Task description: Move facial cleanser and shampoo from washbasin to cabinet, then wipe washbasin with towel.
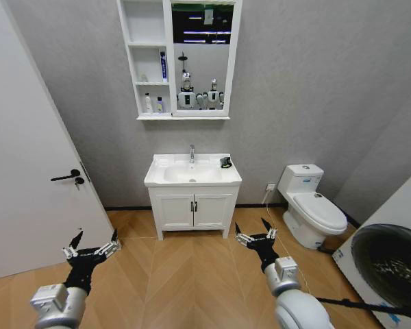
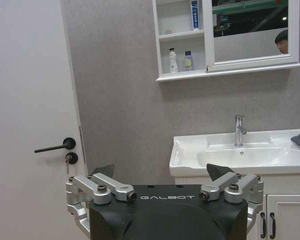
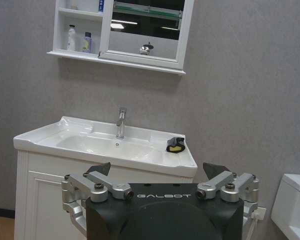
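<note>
Facing the far washbasin (image 1: 157, 179), both my claws spread and empty, I judge bottles (image 1: 153, 104) shelved in the cabinet (image 1: 131, 62), towel (image 1: 225, 162) wiping left.

The white washbasin (image 1: 192, 173) sits at the centre of the head view, its oval bowl under a chrome faucet (image 1: 191, 152). The dark towel (image 1: 225, 162) lies bunched on the basin's rear right corner, with a yellow patch showing in the right wrist view. Upper centre, the white cabinet (image 1: 145, 63) holds two small bottles (image 1: 153, 104) standing upright in its lowest cubby and a blue-and-white tube (image 1: 163, 66) upright in the middle one.
</note>
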Available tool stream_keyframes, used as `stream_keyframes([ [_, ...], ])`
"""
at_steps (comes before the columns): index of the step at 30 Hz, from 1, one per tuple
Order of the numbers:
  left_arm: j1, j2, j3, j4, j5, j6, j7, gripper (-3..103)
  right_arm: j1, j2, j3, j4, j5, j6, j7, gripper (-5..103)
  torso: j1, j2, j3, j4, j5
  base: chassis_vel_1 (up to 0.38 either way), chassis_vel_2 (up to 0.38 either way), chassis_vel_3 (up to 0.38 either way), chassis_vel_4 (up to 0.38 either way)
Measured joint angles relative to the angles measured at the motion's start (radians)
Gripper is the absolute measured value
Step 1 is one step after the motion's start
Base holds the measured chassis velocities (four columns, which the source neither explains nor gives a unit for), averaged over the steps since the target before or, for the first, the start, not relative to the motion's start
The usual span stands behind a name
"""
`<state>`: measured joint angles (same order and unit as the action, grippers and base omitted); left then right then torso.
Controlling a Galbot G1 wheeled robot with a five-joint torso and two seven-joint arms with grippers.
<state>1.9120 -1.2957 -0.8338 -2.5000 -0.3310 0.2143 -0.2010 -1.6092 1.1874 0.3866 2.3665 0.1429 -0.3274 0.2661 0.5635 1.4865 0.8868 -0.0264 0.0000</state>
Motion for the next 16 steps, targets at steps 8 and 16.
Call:
stream_keyframes([
  [8, 0.0, 0.0, 0.0, 0.0, 0.0, 0.0, 0.0, 100, 0.0, 0.0, 0.0, 0.0, 0.0, 0.0, 0.0, 100, 0.0, 0.0, 0.0, 0.0, 0.0, 0.0, 0.0, 0.0, 0.0],
  [16, 0.0, 0.0, 0.0, 0.0, 0.0, 0.0, 0.0, 100, 0.0, 0.0, 0.0, 0.0, 0.0, 0.0, -0.001, 100, 0.0, 0.0, 0.0, 0.0, 0.0, 0.0, 0.0, 0.0, 0.0],
])
